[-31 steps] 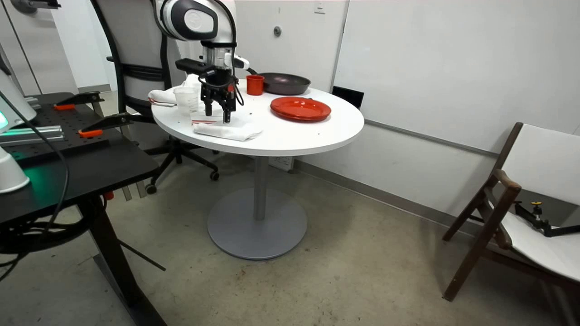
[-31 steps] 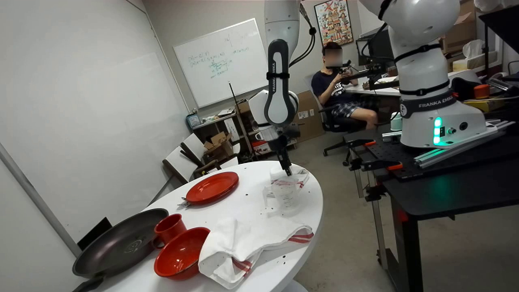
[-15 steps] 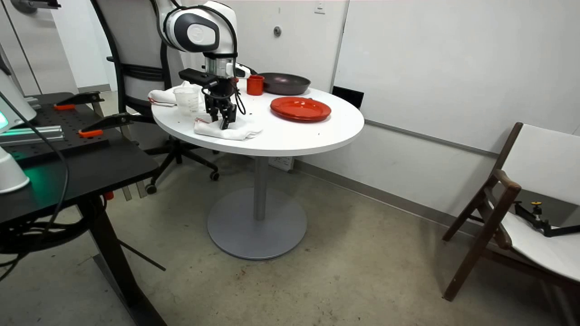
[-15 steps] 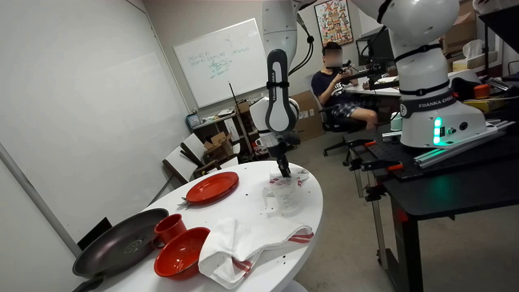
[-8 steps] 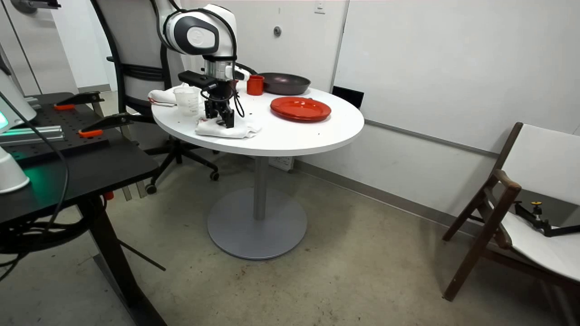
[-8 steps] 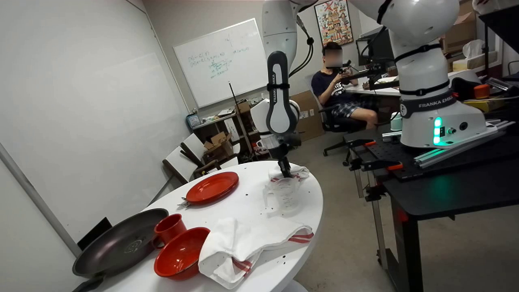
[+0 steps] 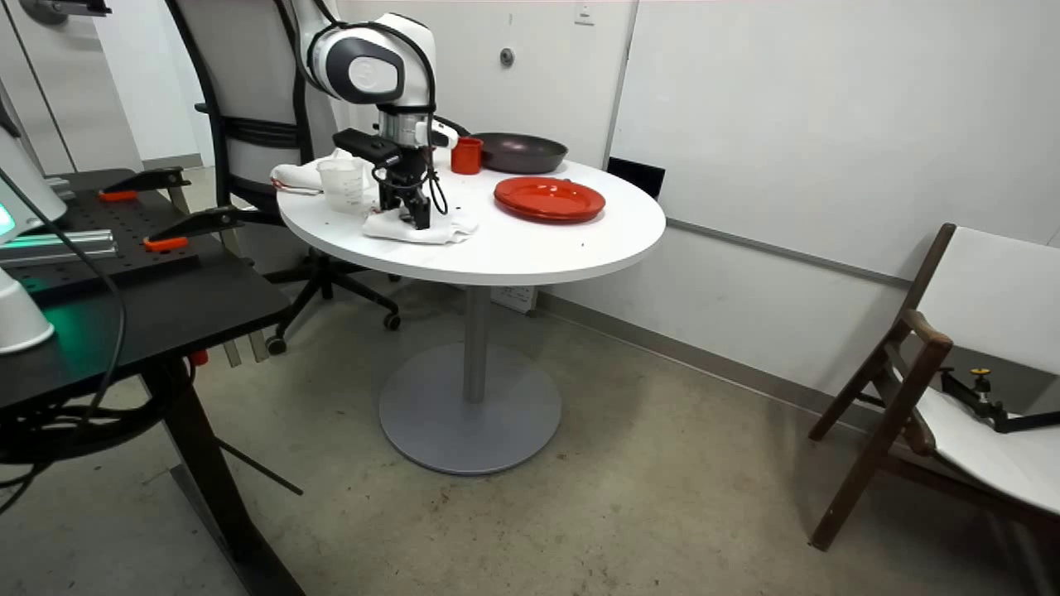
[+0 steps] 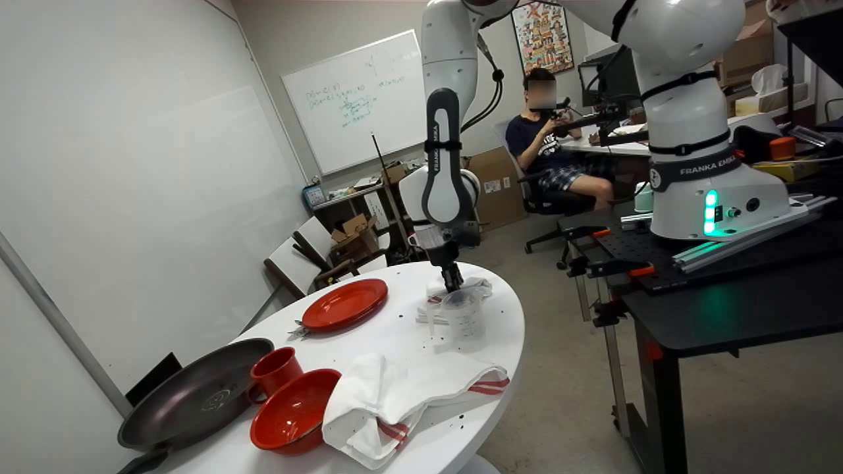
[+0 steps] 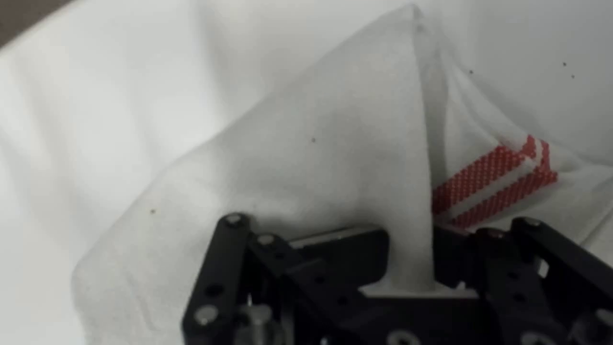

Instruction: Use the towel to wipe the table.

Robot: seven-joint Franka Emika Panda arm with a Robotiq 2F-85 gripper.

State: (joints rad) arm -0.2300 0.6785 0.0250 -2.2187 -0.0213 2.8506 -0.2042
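Round white table [image 7: 563,248] sits beneath the black 2-fingered claw [image 9: 410,256] that pinches a rumpled white cloth towel [image 9: 306,172] (presumably for wiping).

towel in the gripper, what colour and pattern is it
The towel is white with red stripes, seen best in the wrist view.

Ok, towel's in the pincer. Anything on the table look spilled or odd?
Yes: small dark specks lie scattered on the white table, perhaps spilled crumbs; I can't tell what they are. In the wrist view, a couple also dot the towel itself. Nothing looks broken.
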